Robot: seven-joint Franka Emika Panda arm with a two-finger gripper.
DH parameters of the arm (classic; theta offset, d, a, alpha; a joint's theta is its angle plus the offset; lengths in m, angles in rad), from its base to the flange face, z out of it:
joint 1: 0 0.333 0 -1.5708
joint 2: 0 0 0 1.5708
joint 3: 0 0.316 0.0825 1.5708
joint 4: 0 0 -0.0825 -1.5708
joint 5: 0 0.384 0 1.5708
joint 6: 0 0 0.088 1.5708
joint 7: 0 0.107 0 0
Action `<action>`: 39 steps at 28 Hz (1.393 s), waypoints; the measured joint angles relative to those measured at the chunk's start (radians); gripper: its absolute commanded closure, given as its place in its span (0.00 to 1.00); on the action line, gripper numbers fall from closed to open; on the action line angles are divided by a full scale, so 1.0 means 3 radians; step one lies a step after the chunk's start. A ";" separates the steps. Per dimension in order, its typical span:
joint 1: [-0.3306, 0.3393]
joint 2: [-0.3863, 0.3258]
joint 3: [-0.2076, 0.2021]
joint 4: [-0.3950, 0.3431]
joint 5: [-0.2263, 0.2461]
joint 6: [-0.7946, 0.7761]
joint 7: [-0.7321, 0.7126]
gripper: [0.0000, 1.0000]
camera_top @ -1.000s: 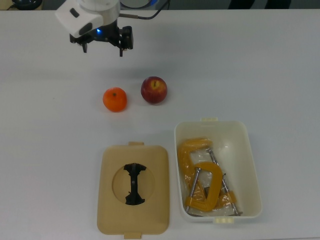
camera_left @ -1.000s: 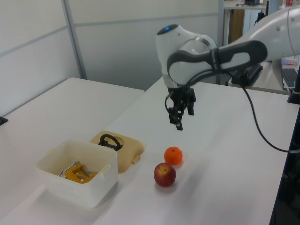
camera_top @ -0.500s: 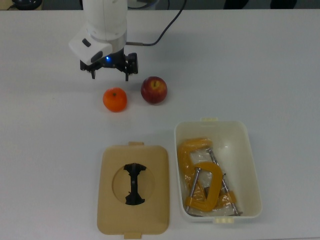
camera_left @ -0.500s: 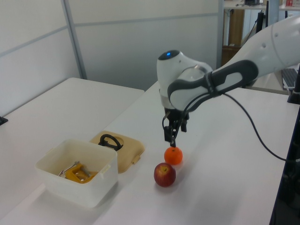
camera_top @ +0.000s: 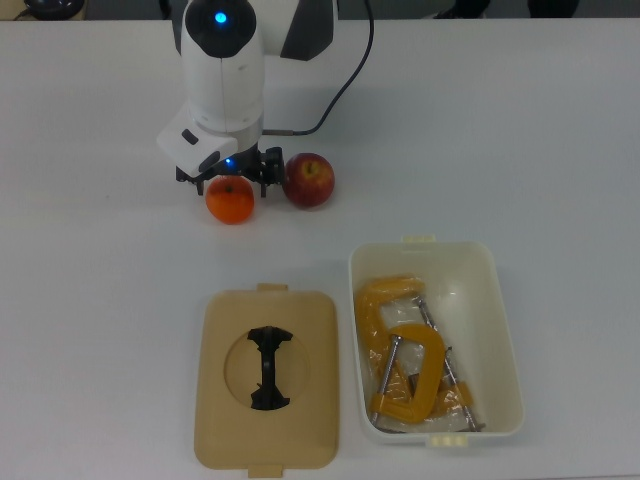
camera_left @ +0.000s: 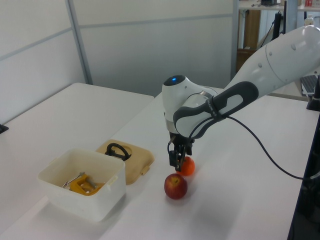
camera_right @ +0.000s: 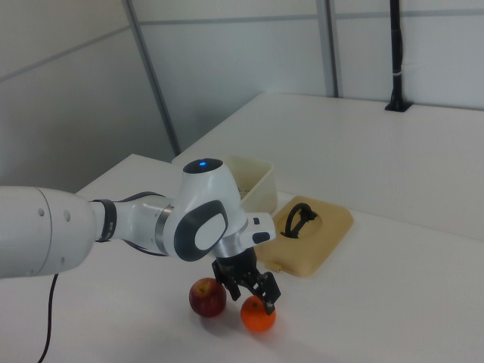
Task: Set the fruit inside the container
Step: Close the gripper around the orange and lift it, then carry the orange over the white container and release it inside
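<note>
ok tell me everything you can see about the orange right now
The orange is a round, bright orange fruit with a smooth, slightly glossy skin. It sits on the white table, on the top view's left of the red apple, a small gap between them. The gripper is down over it, open, a finger on either side; whether they touch it cannot be told. It is outside the white container.

We can't see the orange's upper part in the top view, the gripper covers it. In the left view the fingers hide its left side. Arm runs off the top view's upper edge. Container mostly hidden behind the arm in the right view. Clamps' shape unreadable in the left view.
</note>
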 measured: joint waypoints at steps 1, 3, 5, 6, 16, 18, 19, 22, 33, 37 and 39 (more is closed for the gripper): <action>0.0003 0.0011 0.0000 0.0000 0.0000 0.0000 0.0000 0.00; 0.0005 0.0039 0.0000 0.0000 -0.0001 0.0000 0.0000 0.08; 0.0004 0.0064 0.0000 0.0002 -0.0004 0.0000 0.0000 0.19; 0.0004 0.0077 0.0000 0.0003 -0.0005 0.0000 0.0000 0.26; 0.0005 0.0112 0.0000 0.0026 -0.0072 0.0000 -0.0001 0.99; 0.0004 0.0112 0.0000 0.0042 -0.0072 0.0000 -0.0001 0.99; 0.0003 0.0112 0.0000 0.0055 -0.0072 0.0000 -0.0001 0.99; -0.0002 0.0111 0.0000 0.0128 -0.0069 -0.0005 -0.0001 0.99; -0.0005 0.0058 0.0000 0.0972 0.0362 -0.0553 0.0000 0.95; 0.0004 0.0049 0.0029 0.1197 0.0491 -0.0611 0.0003 0.94; 0.0004 0.0054 0.0078 0.1245 0.0522 -0.0611 0.0029 0.94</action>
